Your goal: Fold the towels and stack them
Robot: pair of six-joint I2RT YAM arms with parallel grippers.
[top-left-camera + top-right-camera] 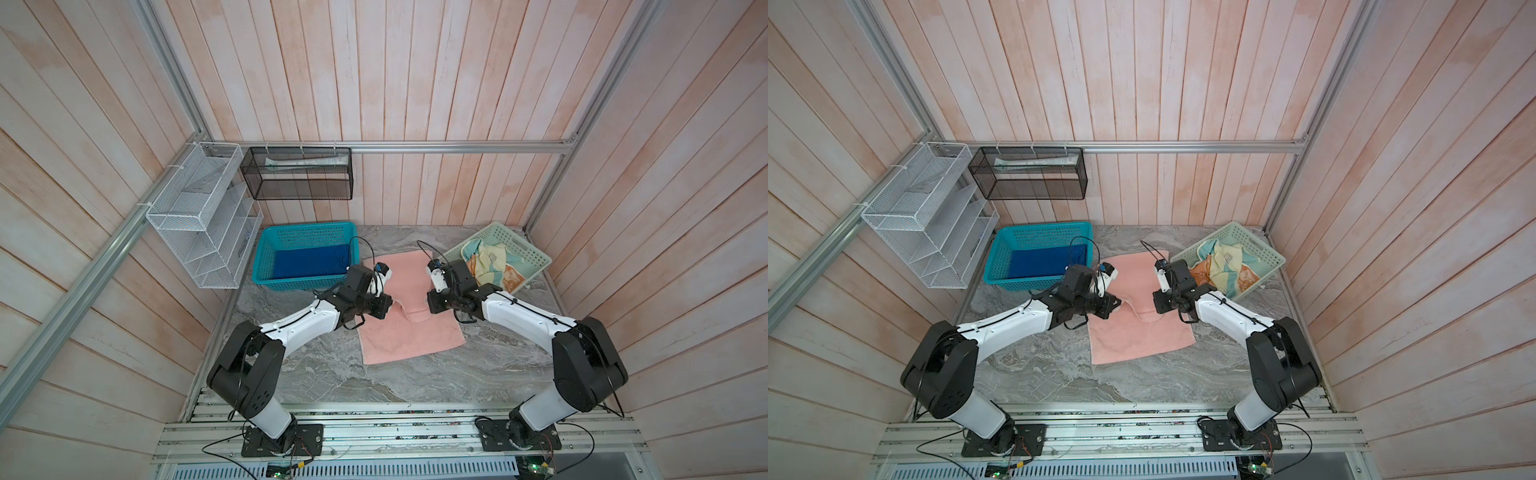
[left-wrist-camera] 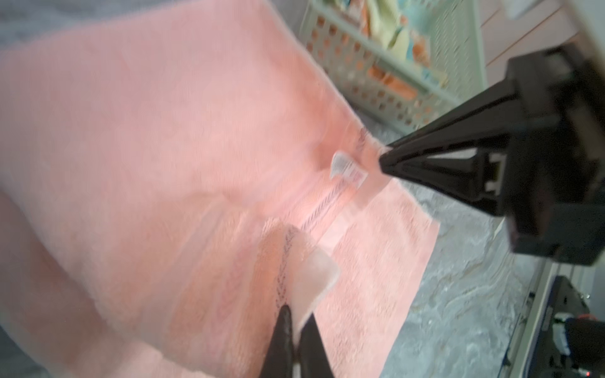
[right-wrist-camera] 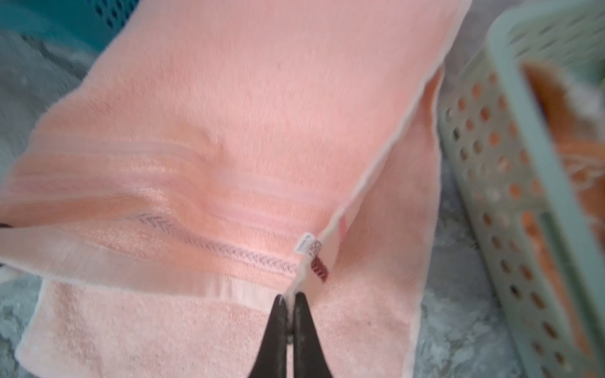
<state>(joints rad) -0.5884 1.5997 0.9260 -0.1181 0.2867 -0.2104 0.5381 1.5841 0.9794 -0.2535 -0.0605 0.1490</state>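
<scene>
Pinching the pink towel [image 1: 411, 332] is what both sets of jaws are doing. My left gripper [image 2: 296, 322] is pressed together on one corner of the raised edge. My right gripper [image 3: 289, 299] is clamped on the other corner, just beside the white tag [image 3: 307, 245]. Between them the lifted edge sags a little in the middle, and the held layer hangs over the half of the towel that lies flat on the marble table [image 1: 415, 382].

I read this as the first fold, about halfway through: the carried edge is over the middle of the cloth, not yet at the near edge. Next I need to bring both corners toward me at the same pace and level with each other, lower them onto the near corners, and only then let go. If one arm leads, I expect the fold to land skewed.

Further out, the blue towel [image 1: 309, 262] lies flat in the teal basket [image 1: 305, 227] on the left. The yellow towel [image 1: 488, 259] and orange towel [image 1: 513, 278] sit crumpled in the pale green tray [image 1: 525, 245] on the right, not yet folded.
</scene>
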